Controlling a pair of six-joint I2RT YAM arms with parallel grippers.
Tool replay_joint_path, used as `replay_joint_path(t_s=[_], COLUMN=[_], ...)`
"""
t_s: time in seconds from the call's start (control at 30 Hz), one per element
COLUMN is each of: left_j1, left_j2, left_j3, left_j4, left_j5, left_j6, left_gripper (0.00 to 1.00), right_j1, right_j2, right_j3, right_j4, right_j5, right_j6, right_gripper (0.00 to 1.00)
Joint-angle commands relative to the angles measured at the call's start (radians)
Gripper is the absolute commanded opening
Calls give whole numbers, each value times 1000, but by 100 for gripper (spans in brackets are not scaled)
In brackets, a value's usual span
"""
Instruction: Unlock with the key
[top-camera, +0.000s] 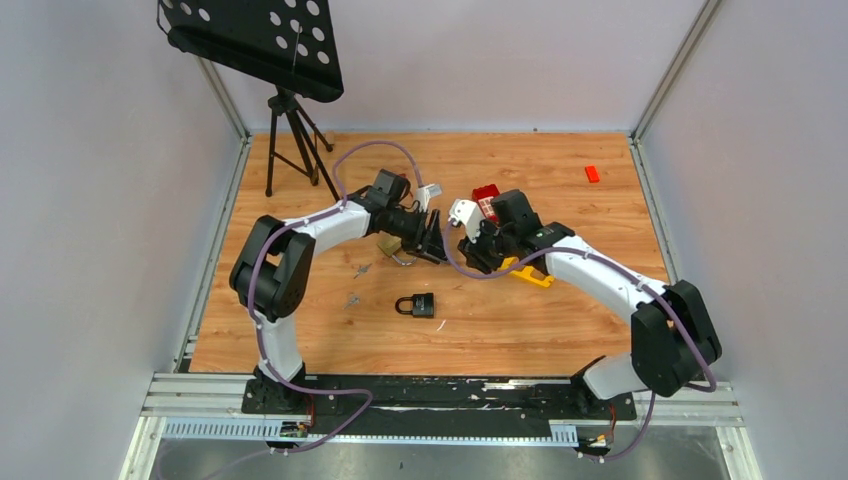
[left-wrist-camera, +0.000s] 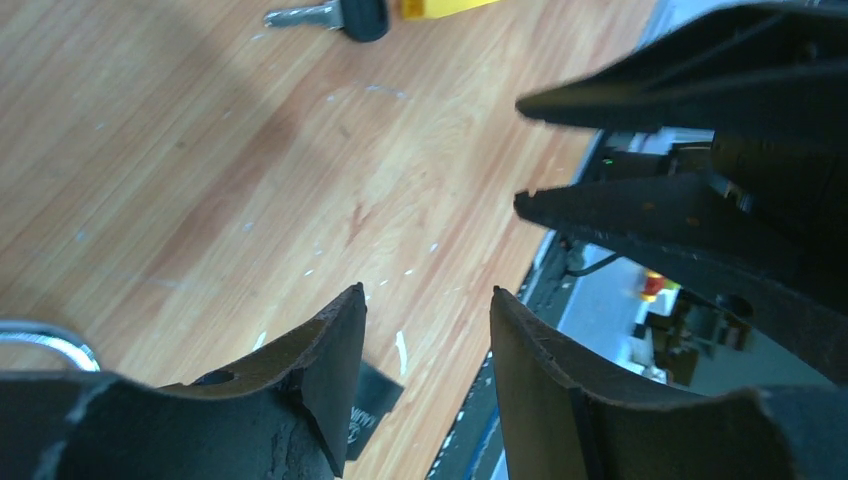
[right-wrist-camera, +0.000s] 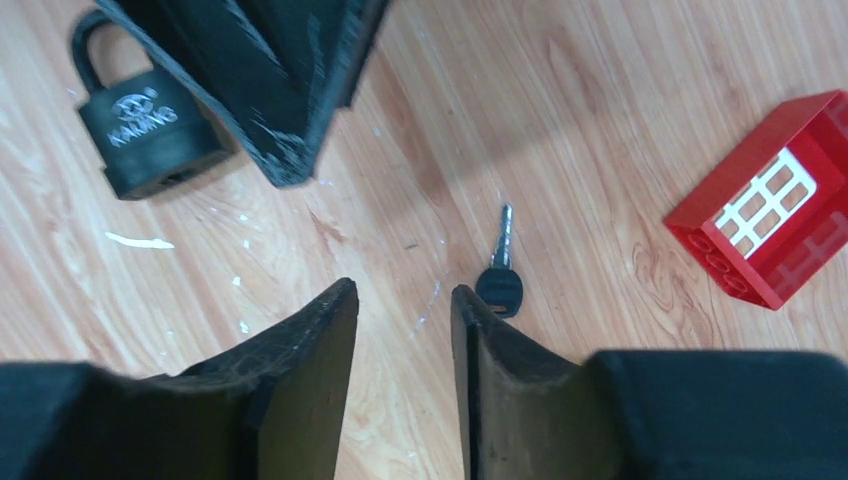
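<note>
A wooden bench (top-camera: 560, 330) sits between pale walls, with a black tripod stand (top-camera: 290, 130) at its far left corner. The left arm bends inward to mid-bench, its end effector (left-wrist-camera: 428, 310) released, the worn dark fingers apart around nothing. A matte black padlock (top-camera: 417, 305) lies toward the near edge, centre. The key (right-wrist-camera: 499, 270), with a silver blade and black head, lies flat just beside the right end effector (right-wrist-camera: 405, 300), likewise released and empty. A glossy red block (right-wrist-camera: 775, 215) lies further right.

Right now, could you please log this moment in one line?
left end effector: open, empty | right end effector: open, empty, near key | key: on table | black padlock: on table, untouched
</note>
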Motion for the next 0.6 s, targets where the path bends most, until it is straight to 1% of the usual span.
replay_joint_path(t_s=[0.0,0.07,0.1,0.2,0.33,0.57], left_j1=[12,16,18,22,24,24], left_j2=[-99,-125,-137,-168,-196,-192], left_j3=[32,31,33,40,41,42], left_j4=[-122,-155,-175,-225,-272,-276], left_j5=[-107,-143,-151,-177,-206,-203], left_j6=[159,209,233,299,356,366], left_gripper=[58,60,61,64,67,67], right_j1=[-19,-25,-29,-49,-75,-80], right_j2=[61,100,120,190,266,340], right_j3=[16,31,43,82,145,216], right_j4=[-37,-51,-59,-76,-111,-141], right_j5=[81,88,92,93,93,123], right_j6=[-46,-62,-70,-77,-45,38], right_gripper=[43,47,52,58,60,61])
